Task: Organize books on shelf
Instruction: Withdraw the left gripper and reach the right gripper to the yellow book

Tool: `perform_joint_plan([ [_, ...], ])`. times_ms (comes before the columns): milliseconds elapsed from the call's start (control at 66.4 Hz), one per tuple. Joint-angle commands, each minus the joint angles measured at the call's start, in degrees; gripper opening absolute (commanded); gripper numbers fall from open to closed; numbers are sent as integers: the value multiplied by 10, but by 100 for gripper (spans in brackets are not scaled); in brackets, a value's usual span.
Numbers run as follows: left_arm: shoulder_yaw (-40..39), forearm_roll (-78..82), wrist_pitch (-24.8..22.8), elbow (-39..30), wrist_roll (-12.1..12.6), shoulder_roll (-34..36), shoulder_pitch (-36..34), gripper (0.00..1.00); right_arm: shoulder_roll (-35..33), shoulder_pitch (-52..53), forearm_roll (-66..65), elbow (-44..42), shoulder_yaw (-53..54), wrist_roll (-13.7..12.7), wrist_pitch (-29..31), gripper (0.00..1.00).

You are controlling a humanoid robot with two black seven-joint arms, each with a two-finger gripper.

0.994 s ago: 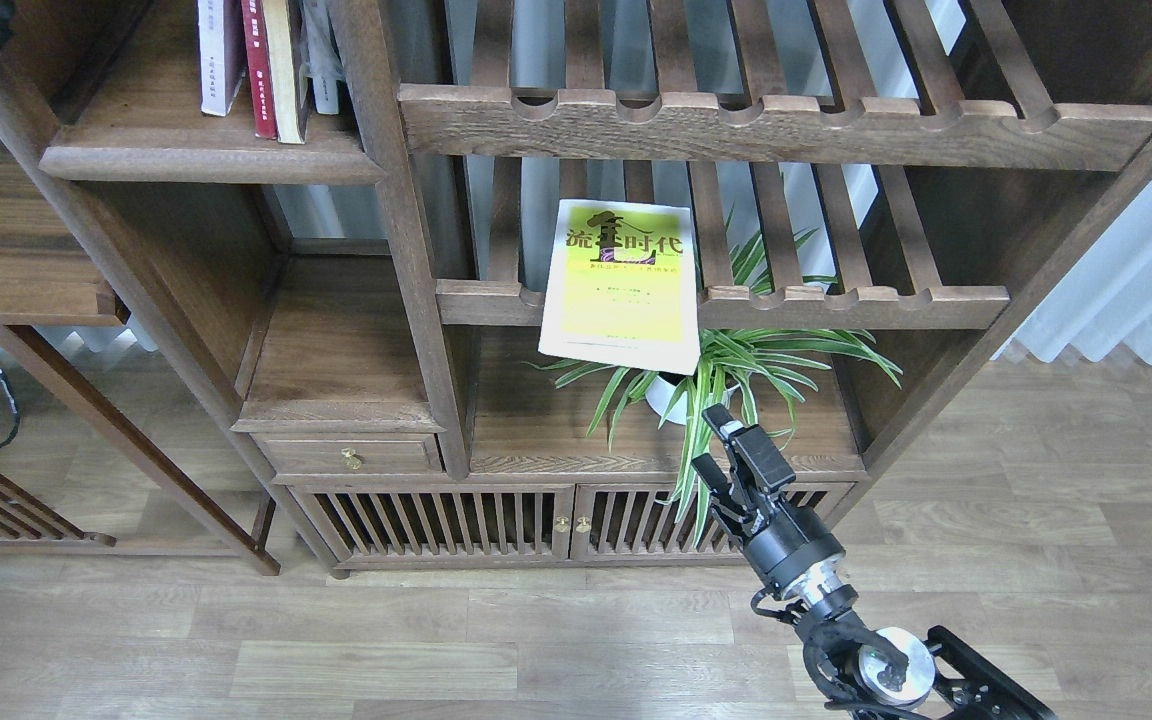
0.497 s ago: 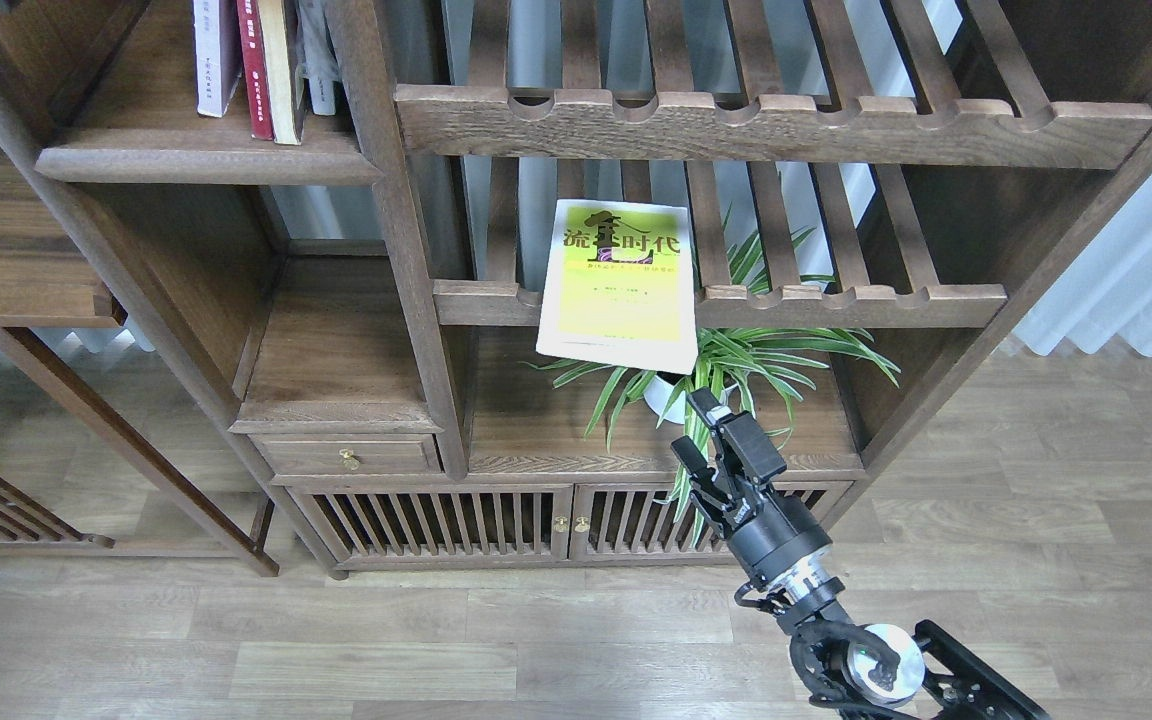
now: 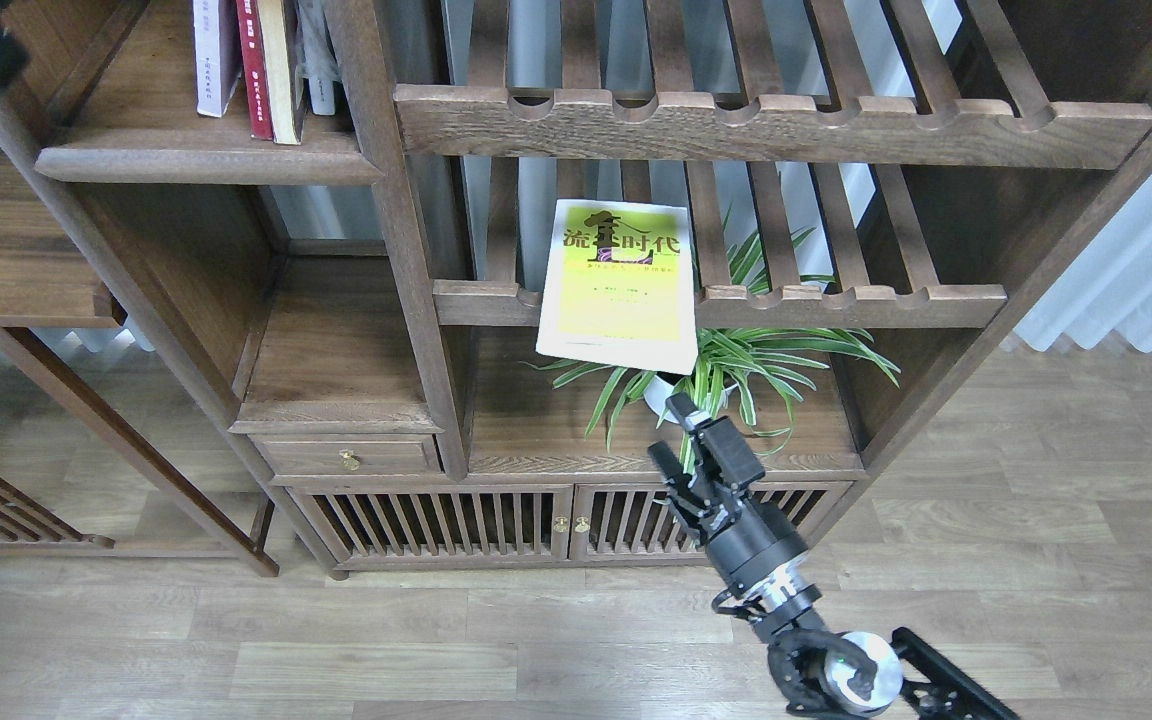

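One yellow-green book (image 3: 619, 286) lies on a slatted rack (image 3: 836, 300), several books (image 3: 256, 60) stand on the solid shelf (image 3: 206, 160), right gripper (image 3: 674, 432) released, above wood flooring (image 3: 336, 650).

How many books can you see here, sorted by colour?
Yellow-green book, lying on the slatted rack: 1
White book, standing on the solid shelf: 1
Dark red book, standing beside it: 1
Tan-edged book, standing next along: 1
Total: 4 clearly seen; something pale further right is too cut off to tell.
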Motion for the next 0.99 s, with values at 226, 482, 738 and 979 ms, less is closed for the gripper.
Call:
perform_joint_plan([
  [226,-9,-1,0,-31,-2,-8,122,67,2,-2,0,-9,3,5,0,99],
  [482,-16,-1,0,-30,-3,-28,226,71,2,45,1,-49,2,74,0,99],
  [738,-16,0,0,-11,-3,-62,349,77,2,77,0,-70,-25,95,0,99],
  [979,-18,0,0,27,-4,-72,356,80,2,104,0,-89,-63,98,0,99],
])
